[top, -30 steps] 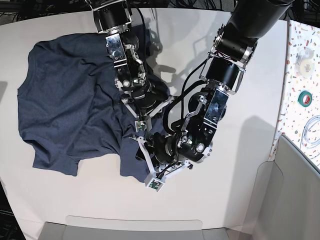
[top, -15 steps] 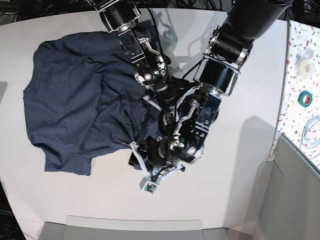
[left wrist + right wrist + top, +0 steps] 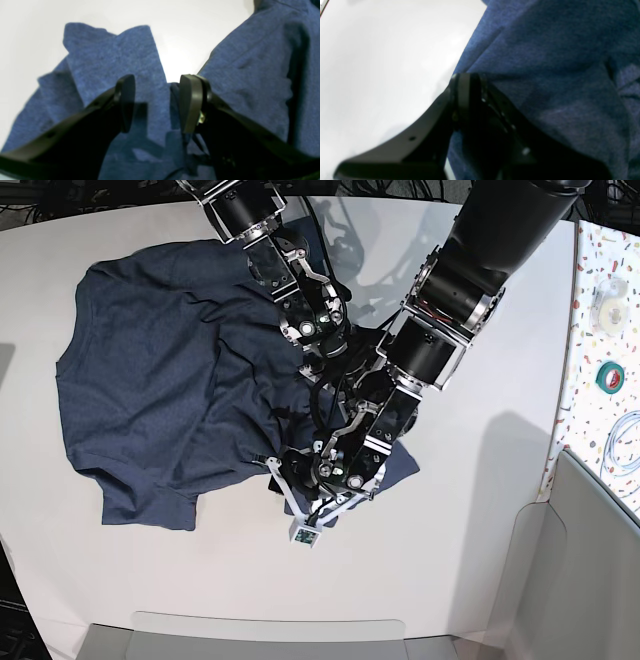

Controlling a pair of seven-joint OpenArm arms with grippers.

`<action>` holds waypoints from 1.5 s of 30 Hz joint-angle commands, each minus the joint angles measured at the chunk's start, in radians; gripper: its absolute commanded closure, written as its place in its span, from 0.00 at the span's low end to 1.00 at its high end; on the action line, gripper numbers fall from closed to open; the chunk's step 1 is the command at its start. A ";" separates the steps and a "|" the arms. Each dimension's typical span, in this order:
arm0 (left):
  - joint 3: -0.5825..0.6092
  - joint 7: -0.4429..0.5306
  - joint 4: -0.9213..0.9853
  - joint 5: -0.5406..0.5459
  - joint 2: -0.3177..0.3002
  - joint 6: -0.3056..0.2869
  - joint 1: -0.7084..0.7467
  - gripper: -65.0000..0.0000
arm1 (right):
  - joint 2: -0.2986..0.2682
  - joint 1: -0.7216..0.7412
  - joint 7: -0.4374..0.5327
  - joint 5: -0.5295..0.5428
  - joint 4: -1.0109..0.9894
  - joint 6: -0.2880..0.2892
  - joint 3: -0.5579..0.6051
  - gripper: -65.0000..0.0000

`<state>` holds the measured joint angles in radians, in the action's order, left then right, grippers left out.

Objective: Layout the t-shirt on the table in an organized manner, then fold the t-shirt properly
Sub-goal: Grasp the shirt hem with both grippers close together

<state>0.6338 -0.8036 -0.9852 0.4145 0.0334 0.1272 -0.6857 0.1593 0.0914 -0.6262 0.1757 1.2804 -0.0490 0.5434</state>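
The dark navy t-shirt (image 3: 150, 380) lies rumpled, plain side up, on the left half of the white table (image 3: 490, 570). One flap (image 3: 400, 465) pokes out to the right of the crossed arms. My left gripper (image 3: 157, 102) is open, its fingers (image 3: 126, 102) apart just above bunched cloth (image 3: 110, 57); in the base view it sits at the shirt's lower right edge (image 3: 290, 475). My right gripper (image 3: 466, 97) is shut on a fold of the t-shirt (image 3: 557, 62). In the base view its arm (image 3: 310, 310) reaches down from the top and its tips are hidden under the left arm.
A speckled strip (image 3: 600, 240) with a green tape roll (image 3: 610, 376) and a white roll (image 3: 607, 298) runs along the right edge. A grey bin wall (image 3: 590, 560) stands at the lower right, and a grey tray rim (image 3: 270, 630) lies along the front.
The shirt has been dragged to the right and its right side bunched under the arms. The left wrist moved down and the right wrist moved right, and the left gripper's fingers have spread wider.
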 commanded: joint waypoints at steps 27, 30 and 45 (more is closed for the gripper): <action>-0.401 -0.043 -0.042 0.001 -0.079 0.002 0.047 0.56 | -0.002 -0.018 -0.123 0.008 -0.021 -0.004 0.002 0.93; -0.395 -0.043 -0.057 0.001 -0.066 0.002 0.048 0.56 | -0.002 -0.018 -0.123 0.008 -0.021 -0.004 0.002 0.93; -0.394 -0.098 -0.133 0.001 -0.045 0.002 0.060 0.56 | -0.002 -0.018 -0.123 0.008 -0.021 -0.004 0.002 0.93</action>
<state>0.2405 -0.9157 -1.1038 0.4103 -0.0196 0.1349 -0.5880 0.1589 0.0910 -0.6270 0.1814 1.2804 -0.0452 0.5438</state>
